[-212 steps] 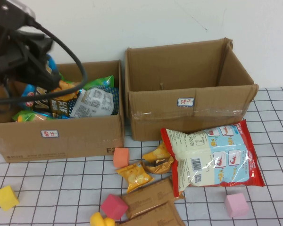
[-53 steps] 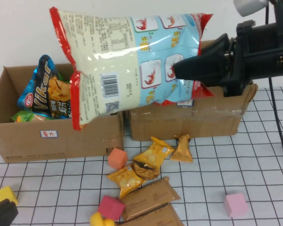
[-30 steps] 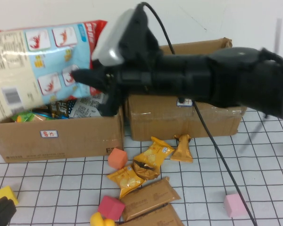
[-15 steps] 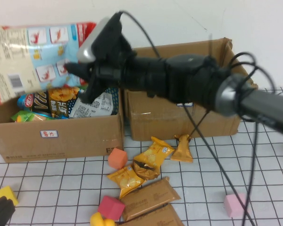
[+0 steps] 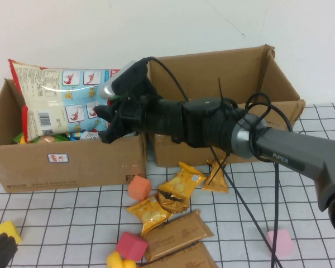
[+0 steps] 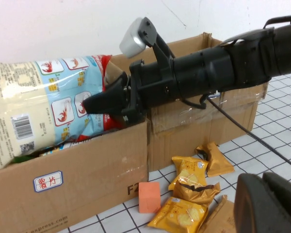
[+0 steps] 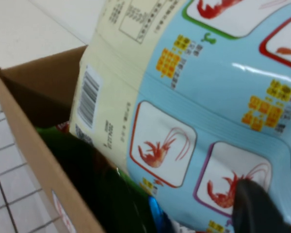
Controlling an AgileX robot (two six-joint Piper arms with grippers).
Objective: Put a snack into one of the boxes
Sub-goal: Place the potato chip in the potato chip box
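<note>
Item: large prawn-cracker bag (image 5: 67,103), red-edged, pale blue and cream. Location: now low over the lower, wider box (image 5: 67,159) on the robot's left, its bottom edge down among the packets already inside; half a second ago it hung higher above the rim. Holder: right gripper (image 5: 113,120), arm stretched across the taller taped box (image 5: 223,106), jaws narrow and pinched on the bag's red edge. Left gripper (image 5: 0,251): parked at the near-left bench corner, jaws closed, holding nothing. Status, judged: delivery nearly complete; bag not yet released. Remaining on the bench (image 5: 318,184): small orange snack packets (image 5: 176,192), brown packets, foam cubes.
</note>
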